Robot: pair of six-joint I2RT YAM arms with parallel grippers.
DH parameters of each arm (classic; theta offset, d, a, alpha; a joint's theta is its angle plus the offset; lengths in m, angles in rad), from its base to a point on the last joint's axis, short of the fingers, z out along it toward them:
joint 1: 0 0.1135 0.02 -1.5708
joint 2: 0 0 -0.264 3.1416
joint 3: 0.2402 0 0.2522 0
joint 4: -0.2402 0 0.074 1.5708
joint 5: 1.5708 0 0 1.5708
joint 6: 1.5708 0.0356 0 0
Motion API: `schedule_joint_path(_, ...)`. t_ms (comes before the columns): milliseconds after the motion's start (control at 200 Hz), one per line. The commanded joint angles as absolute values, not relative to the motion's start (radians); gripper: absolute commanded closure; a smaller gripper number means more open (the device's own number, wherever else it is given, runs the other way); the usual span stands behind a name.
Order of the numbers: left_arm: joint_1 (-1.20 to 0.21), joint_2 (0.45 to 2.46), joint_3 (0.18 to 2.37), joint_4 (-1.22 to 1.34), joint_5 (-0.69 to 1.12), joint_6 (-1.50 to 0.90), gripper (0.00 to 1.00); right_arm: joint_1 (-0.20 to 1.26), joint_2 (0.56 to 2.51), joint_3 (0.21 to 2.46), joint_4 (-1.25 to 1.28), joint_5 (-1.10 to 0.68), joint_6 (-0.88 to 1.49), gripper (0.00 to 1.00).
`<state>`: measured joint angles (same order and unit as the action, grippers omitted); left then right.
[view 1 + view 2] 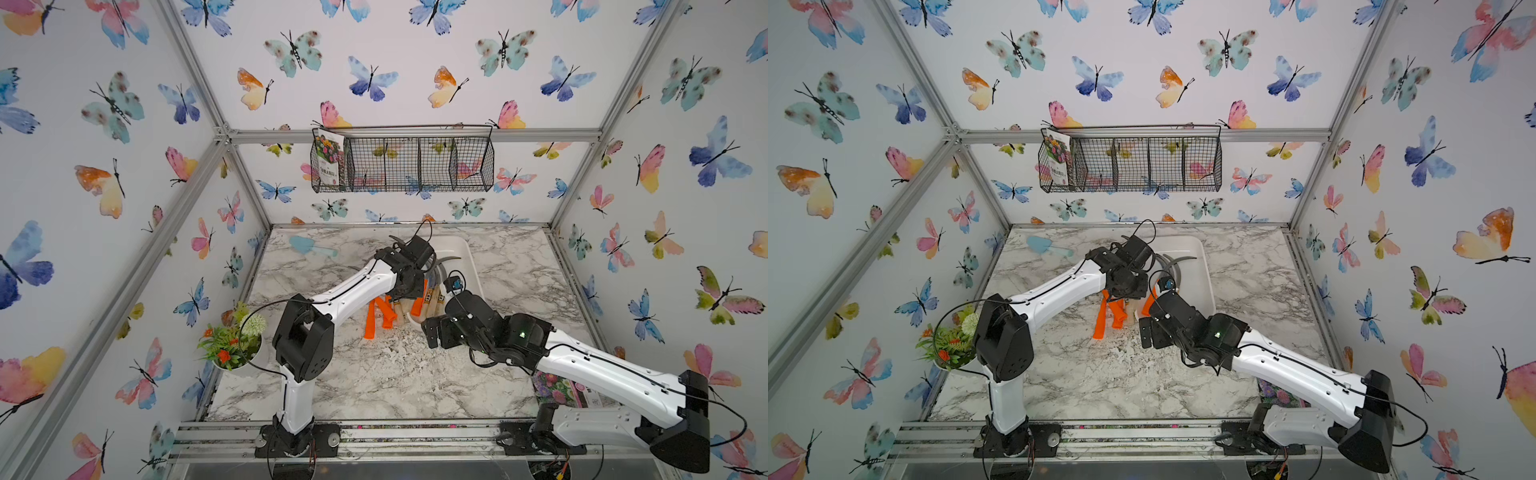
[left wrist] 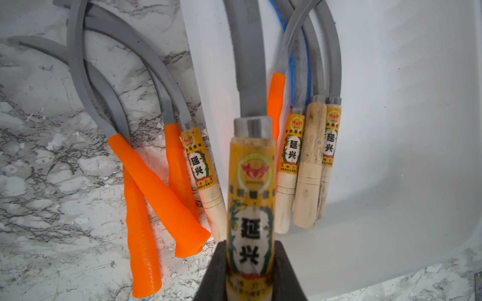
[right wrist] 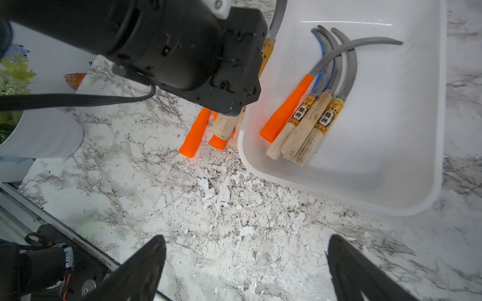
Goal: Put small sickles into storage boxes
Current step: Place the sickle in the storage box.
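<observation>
A lab robot cell: an aluminium frame (image 1: 540, 135) and butterfly-papered panels (image 1: 395, 50) box in a marble-look worktop (image 1: 395, 374), with left arm (image 1: 353, 286) and right arm (image 1: 602, 370) mounted on a front rail (image 1: 415, 436)

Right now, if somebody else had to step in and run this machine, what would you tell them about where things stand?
Left gripper: shut on a wooden-handled sickle, held up by the white tray rim.
Right gripper: open, empty, over the table.
Done: four sickles lie in the tray, one orange-handled and three wooden.
Left: set the held one in, then four more lying on the table beside the tray, three orange and one wooden.
</observation>
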<state>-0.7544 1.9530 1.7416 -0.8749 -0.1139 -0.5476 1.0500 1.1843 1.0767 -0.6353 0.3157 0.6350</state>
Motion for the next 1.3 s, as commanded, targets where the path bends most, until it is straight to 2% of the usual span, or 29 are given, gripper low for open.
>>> schedule_joint_path(0, -0.771, 1.991, 1.804, -0.900, -0.109, -0.552, 1.00, 1.033, 1.143, 1.055, -0.691, 0.348, 0.633, 0.02)
schedule_joint_path(636, -0.843, 2.197, 1.959, -0.854, -0.044, -0.617, 1.00, 0.850, 1.044, 1.032, -0.781, 0.267, 0.546, 0.01)
schedule_joint_path(1291, -0.858, 2.412, 2.163, -0.769, 0.061, -0.647, 0.99, 0.795, 1.022, 1.000, -0.798, 0.233, 0.514, 0.01)
